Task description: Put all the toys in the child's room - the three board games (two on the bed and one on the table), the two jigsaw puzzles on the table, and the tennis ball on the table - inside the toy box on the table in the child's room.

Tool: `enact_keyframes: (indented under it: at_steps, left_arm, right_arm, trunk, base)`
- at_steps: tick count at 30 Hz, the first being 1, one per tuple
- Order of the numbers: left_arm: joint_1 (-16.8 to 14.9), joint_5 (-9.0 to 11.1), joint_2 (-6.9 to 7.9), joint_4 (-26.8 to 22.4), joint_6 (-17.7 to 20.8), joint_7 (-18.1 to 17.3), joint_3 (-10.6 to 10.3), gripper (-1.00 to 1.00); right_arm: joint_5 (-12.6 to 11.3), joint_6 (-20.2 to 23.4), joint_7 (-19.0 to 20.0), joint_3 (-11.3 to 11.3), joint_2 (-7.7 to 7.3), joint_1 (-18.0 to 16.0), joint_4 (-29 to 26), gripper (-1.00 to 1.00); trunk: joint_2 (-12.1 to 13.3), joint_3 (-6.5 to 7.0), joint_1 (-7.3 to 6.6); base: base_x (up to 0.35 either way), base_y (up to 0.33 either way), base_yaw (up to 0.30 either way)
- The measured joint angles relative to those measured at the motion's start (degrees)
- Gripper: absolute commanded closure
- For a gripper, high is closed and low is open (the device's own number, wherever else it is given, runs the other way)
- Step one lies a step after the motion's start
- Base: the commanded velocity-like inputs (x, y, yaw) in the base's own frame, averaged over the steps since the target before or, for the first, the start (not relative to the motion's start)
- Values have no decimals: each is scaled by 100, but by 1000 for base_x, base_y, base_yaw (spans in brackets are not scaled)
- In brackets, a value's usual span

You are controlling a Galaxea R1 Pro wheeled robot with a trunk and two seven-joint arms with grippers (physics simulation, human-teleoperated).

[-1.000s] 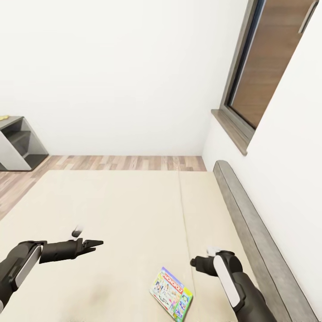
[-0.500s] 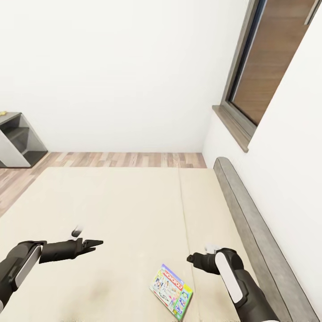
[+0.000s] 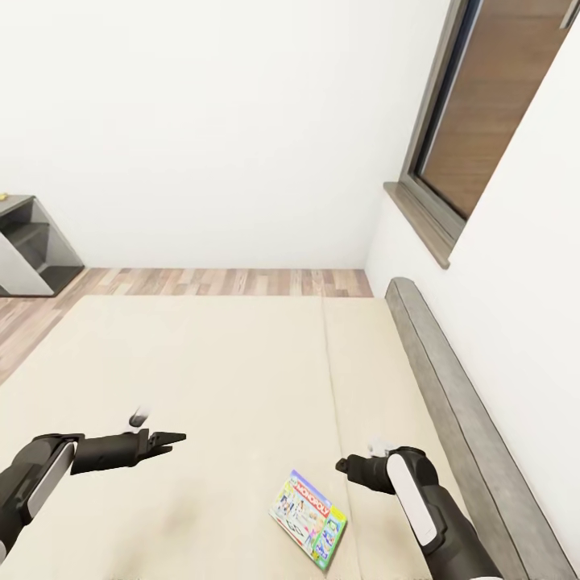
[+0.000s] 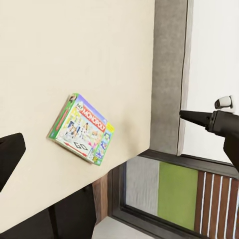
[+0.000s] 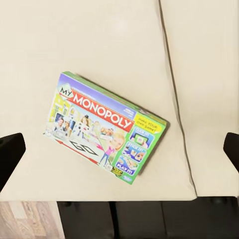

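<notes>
It was a bedroom in a home. A wide cream bed with a grey headboard stood on a wood-plank floor, between plain white walls and a framed window on the right.

head high, wrists near shared Monopoly carton

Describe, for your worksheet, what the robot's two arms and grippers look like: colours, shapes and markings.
Both arms are dark charcoal with a long white panel along the forearm. The left gripper ends in slim, pointed black fingers. The right gripper is black too, with a small white knob near its wrist. No cables or lettering are visible.
</notes>
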Motion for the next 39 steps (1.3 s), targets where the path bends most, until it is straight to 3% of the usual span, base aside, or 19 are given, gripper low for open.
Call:
enact_keyframes:
  at_steps: [29, 39]
  left_arm:
    - [0, -1, -3, 0, 0, 3, -10, -100]
    - [-1, 0, -3, 0, 0, -2, -17, -100]
  right_arm:
    - [0, -7, 0, 0, 6, 0, -5, -100]
    - [1, -300, 94, 22, -23, -1, -12, -100]
  trunk:
    - [0, -275, 0]
    - [0, -369, 0]
  base:
    - [0, 0, 0]
    - [0, 0, 0]
